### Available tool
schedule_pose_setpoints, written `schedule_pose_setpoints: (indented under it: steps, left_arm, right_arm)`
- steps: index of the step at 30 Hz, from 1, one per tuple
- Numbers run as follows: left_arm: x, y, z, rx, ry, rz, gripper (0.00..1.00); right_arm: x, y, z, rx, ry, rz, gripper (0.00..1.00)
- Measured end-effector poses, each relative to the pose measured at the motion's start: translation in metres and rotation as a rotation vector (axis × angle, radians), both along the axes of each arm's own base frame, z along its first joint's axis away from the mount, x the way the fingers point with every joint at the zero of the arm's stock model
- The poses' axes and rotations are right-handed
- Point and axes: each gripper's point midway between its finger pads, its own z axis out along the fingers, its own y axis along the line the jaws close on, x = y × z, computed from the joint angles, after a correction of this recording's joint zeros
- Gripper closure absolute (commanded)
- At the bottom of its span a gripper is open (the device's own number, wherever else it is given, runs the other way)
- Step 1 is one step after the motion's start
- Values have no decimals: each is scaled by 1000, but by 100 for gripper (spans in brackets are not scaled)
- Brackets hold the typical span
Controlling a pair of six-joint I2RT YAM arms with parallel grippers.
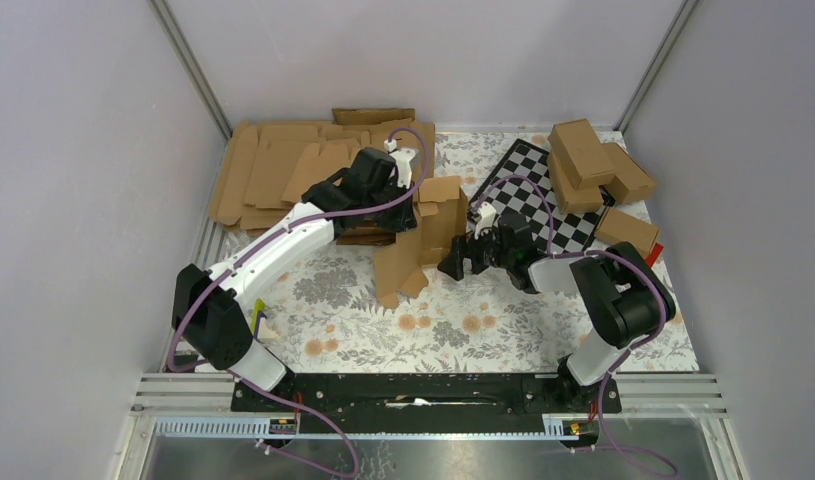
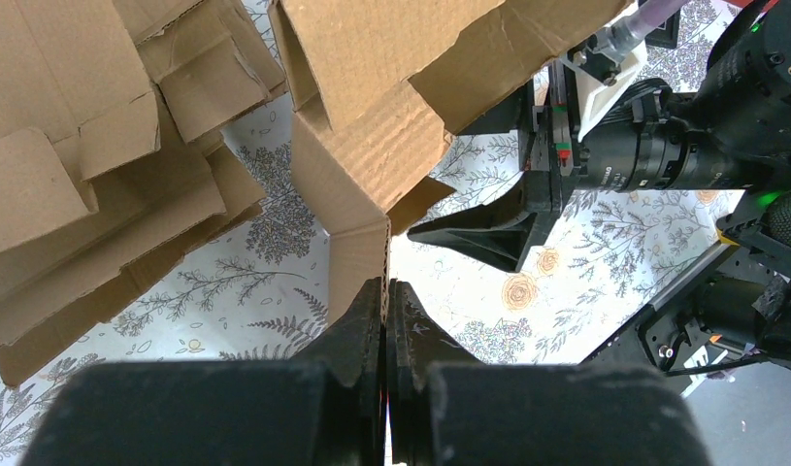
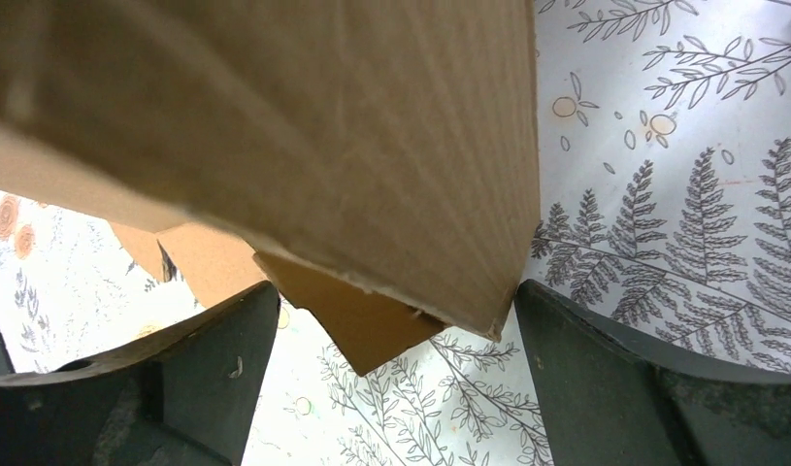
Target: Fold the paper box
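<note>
In the left wrist view the paper box [image 2: 391, 87] runs off the top edge, its lower strip vanishes between the pressed-together fingers [image 2: 357, 325] of the left pincer [image 2: 385, 291], and the flat blanks [image 2: 71, 146] are cut by the left and top edges. In the right wrist view the box fills the upper left, blurred near the lens and cut by two edges, while the right pincer [image 3: 396, 291] has both fingers cut by the bottom edge. In the top view the left pincer's tips cannot be made out at centre where wrist meets box, and the red block [image 1: 655, 250] at right shows only a sliver behind a folded carton [image 1: 628, 230].
</note>
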Motion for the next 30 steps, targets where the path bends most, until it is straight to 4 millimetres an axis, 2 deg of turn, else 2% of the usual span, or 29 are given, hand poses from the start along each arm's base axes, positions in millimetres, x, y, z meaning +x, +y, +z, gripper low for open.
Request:
schedule_pose_setpoints:
  steps: [8, 14, 21, 23, 30]
  left_arm:
    - [0, 0, 0, 2, 2, -2, 100]
    - [0, -2, -1, -3, 7, -9, 100]
    - [0, -3, -2, -2, 9, -10, 100]
    - [0, -3, -2, -2, 10, -10, 100]
    - [0, -3, -2, -4, 11, -13, 100]
  right_arm:
    - [10, 2, 5, 0, -19, -31, 23]
    - [18, 5, 0, -4, -10, -71, 35]
    - [30, 6, -12, -55, -3, -176, 33]
    - [34, 6, -11, -56, -3, -216, 31]
    - [46, 6, -12, -78, -36, -340, 33]
